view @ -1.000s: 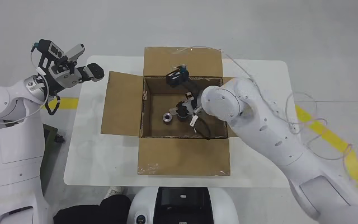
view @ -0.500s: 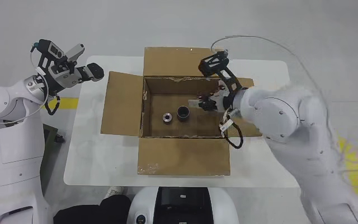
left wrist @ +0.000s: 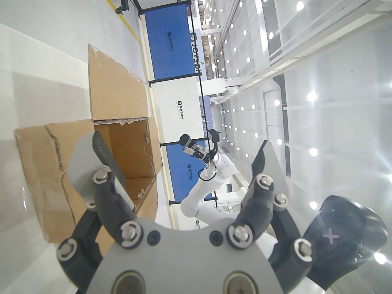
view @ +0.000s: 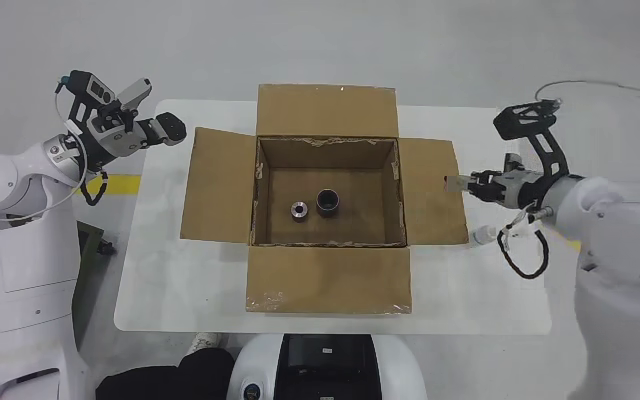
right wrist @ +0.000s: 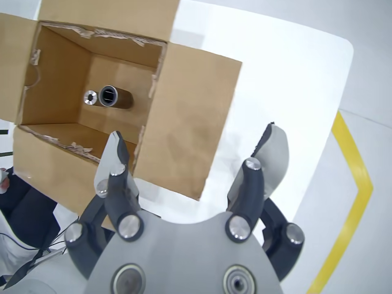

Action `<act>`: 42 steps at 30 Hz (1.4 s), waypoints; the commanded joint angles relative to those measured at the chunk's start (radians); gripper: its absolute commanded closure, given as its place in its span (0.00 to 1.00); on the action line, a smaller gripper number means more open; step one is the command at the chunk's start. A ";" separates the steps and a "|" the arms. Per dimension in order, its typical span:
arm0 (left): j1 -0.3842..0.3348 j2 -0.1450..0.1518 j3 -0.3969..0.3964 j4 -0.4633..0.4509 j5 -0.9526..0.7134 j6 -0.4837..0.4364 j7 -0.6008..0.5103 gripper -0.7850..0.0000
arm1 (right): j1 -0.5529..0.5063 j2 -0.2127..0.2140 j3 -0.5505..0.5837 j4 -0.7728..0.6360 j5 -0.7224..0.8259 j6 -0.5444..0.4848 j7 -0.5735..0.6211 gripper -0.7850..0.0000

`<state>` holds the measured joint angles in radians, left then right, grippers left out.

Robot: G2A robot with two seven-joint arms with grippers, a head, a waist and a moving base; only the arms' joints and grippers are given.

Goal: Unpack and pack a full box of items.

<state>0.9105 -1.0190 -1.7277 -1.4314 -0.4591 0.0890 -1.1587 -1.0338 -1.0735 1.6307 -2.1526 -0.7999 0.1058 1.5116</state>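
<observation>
1. Change of state. Over the last second the right arm withdraws from inside the box (view: 330, 280) and swings out to the 3 o'clock side. The right gripper (view: 458, 183) now hangs just past the outer edge of the 3 o'clock flap, above the table (view: 470, 290). Its fingers are spread wide with nothing between them. The left gripper (view: 172, 128) keeps its station at 10 o'clock of the box, off the table corner, also spread wide and empty. Both items in the box lie where they lay a second ago.

2. Meaning for the task. We judge that the right arm leaves the box empty-handed, so this pass removes nothing. We cannot tell whether the cycle is in its unpacking or its packing half. Both arms are free for the next pick.

3. Inventory, counted.
- Table: one, white.
- Box: one, cardboard, at the table's centre, all four flaps folded out.
- Grippers: two, both empty.
- Dark tube (view: 329, 201): one, standing on end on the box floor near its centre.
- Small metal bushing (view: 298, 210): one, just beside the tube at its 8 o'clock.
</observation>
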 commanded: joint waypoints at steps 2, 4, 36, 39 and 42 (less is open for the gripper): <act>0.000 0.000 0.000 0.000 0.000 0.000 0.000 0.00 | -0.048 0.007 0.067 0.011 0.005 -0.027 -0.005 0.11; 0.000 0.000 0.000 0.000 0.000 0.000 0.000 0.00 | -0.077 0.012 0.100 0.019 0.012 -0.044 -0.013 0.08; 0.000 0.000 0.000 0.000 0.000 0.000 0.000 0.00 | -0.340 0.034 0.116 0.144 -0.054 0.036 -0.175 0.00; 0.000 0.000 0.000 0.000 0.000 0.000 0.000 0.00 | -0.333 0.033 0.090 0.163 -0.064 0.059 -0.194 0.00; 0.000 0.000 0.000 0.000 0.000 0.000 0.000 0.00 | -0.322 0.033 0.066 0.177 -0.073 0.080 -0.205 0.00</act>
<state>0.9105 -1.0190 -1.7277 -1.4314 -0.4591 0.0890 -1.1587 -1.3597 -1.0405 1.7048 -1.9802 -0.8705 0.1778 1.3097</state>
